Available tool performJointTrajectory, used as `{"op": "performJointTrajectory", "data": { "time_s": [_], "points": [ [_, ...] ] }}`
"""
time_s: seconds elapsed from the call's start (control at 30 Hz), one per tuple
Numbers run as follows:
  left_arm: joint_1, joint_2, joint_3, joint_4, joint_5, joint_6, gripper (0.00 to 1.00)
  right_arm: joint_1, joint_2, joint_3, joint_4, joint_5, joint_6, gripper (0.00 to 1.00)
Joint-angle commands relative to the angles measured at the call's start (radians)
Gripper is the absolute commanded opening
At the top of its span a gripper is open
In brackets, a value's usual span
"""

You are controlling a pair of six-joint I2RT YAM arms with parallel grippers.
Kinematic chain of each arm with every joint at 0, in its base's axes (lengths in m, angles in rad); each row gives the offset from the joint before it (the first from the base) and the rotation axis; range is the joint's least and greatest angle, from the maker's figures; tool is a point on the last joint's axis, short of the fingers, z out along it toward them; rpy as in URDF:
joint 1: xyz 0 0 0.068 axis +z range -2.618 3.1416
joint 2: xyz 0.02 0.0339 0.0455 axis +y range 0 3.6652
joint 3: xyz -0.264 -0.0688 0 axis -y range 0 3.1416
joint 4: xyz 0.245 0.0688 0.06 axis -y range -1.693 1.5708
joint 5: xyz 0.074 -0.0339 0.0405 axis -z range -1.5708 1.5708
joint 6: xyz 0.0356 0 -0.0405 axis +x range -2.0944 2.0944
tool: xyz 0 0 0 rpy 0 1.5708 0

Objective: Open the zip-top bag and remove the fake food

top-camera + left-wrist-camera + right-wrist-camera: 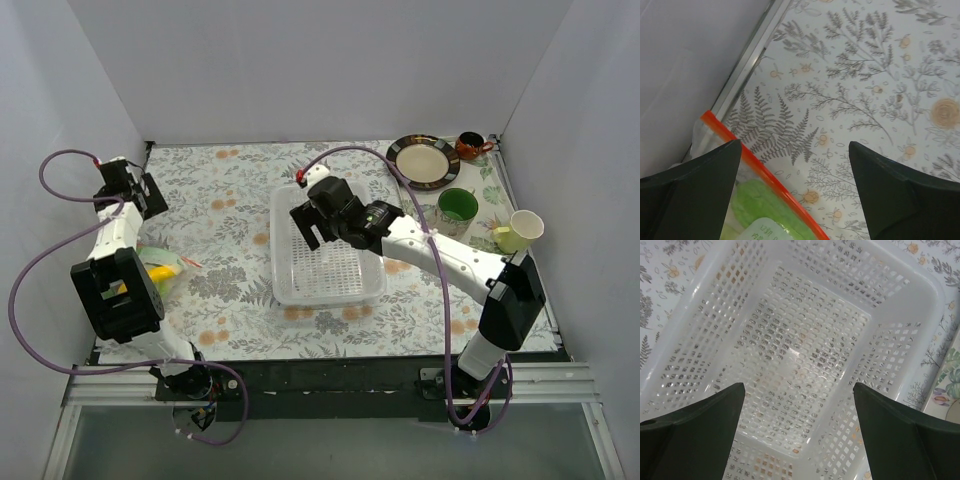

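The zip-top bag [168, 268] lies at the table's left edge, beside the left arm, with yellow and green fake food [160, 275] showing through it. In the left wrist view its orange-red zip strip [765, 175] runs diagonally at the lower left, with a pale green piece [757, 202] and a white label behind it. My left gripper [795, 145] is open and empty, hovering over the bag's mouth edge [140, 205]. My right gripper [308, 228] is open and empty above the white perforated tray [330, 297]; the tray's floor [805, 340] is bare.
A brown-rimmed plate [424, 162], a small dark brown mug [470, 147], a green cup [458, 207] and a pale yellow cup [520, 232] stand at the back right. White walls enclose the table on the left, back and right.
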Motion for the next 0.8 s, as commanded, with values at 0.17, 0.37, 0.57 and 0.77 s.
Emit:
{"op": "performJointTrajectory", "data": {
  "time_s": [0.17, 0.37, 0.57, 0.77],
  "points": [
    [-0.004, -0.023, -0.138, 0.089, -0.22, -0.019, 0.88, -0.001, -0.019, -0.094, 0.103, -0.02, -0.01, 0.98],
    [-0.006, 0.041, -0.155, 0.162, -0.214, 0.002, 0.79, -0.001, -0.027, -0.146, 0.129, -0.042, 0.013, 0.98],
    [-0.019, 0.103, -0.155, 0.167, -0.163, 0.007, 0.61, -0.001, -0.047, -0.228, 0.146, -0.082, 0.042, 0.98],
    [-0.038, 0.065, -0.218, 0.182, -0.123, 0.036, 0.51, 0.001, -0.099, -0.347, 0.172, -0.12, 0.085, 0.98]
  ]
}}
